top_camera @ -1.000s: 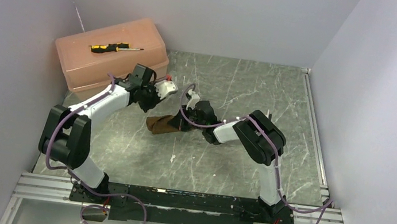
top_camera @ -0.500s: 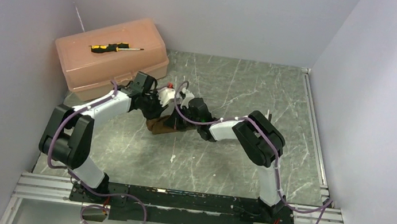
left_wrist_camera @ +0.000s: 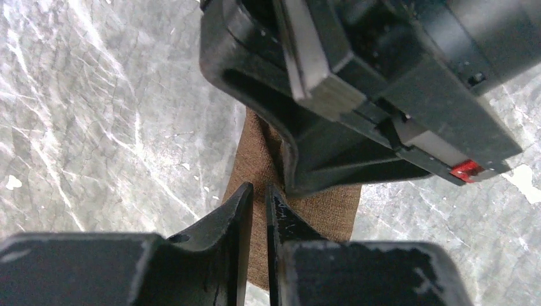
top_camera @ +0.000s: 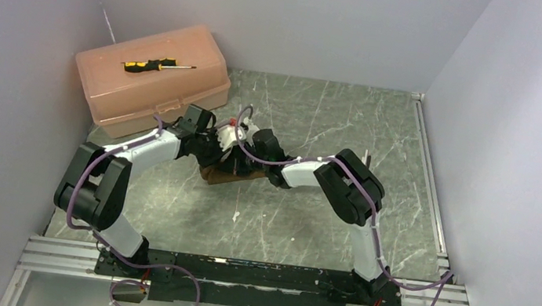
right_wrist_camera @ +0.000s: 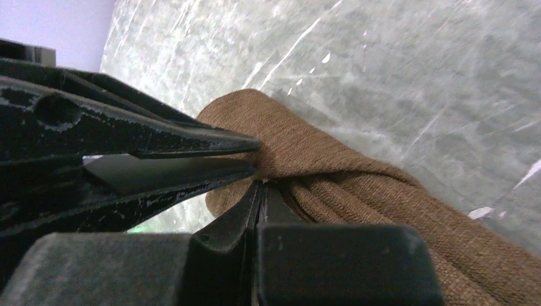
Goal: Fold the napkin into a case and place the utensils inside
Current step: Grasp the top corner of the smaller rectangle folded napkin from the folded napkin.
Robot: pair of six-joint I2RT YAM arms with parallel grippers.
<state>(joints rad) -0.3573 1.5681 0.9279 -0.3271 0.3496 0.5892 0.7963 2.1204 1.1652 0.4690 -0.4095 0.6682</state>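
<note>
Top view: both arms reach in to the middle of the table (top_camera: 406, 187), meeting over the napkin (top_camera: 211, 173), a small brown bundle mostly hidden beneath them; the left gripper (top_camera: 223, 147) and right gripper (top_camera: 246, 150) sit almost touching above it; a pink box (top_camera: 102, 87) stands at the back left with a screwdriver (top_camera: 157, 66) on its lid; slim utensils show at the right, just behind the right arm.

Left wrist view: the left gripper (left_wrist_camera: 257, 194) has its jaws nearly together, a thin slit between the tips, poised at the napkin (left_wrist_camera: 332, 207); whether cloth is pinched in that slit I cannot tell; the right gripper (left_wrist_camera: 357, 134) looms just ahead, pressing onto the cloth.

Right wrist view: the right gripper (right_wrist_camera: 260, 191) is fully closed, tips nipping a fold at the napkin's (right_wrist_camera: 357, 191) gathered end; the left gripper (right_wrist_camera: 252, 158) comes in from the left, its tips narrowly apart and touching the same rounded fold.

Judging by this, the folding step is in hand; the cloth is bunched, not yet a flat pouch. The next move likely calls for the left claw to secure its layer while the right holds firm, then draw the layer over evenly; a slip would undo the fold.
</note>
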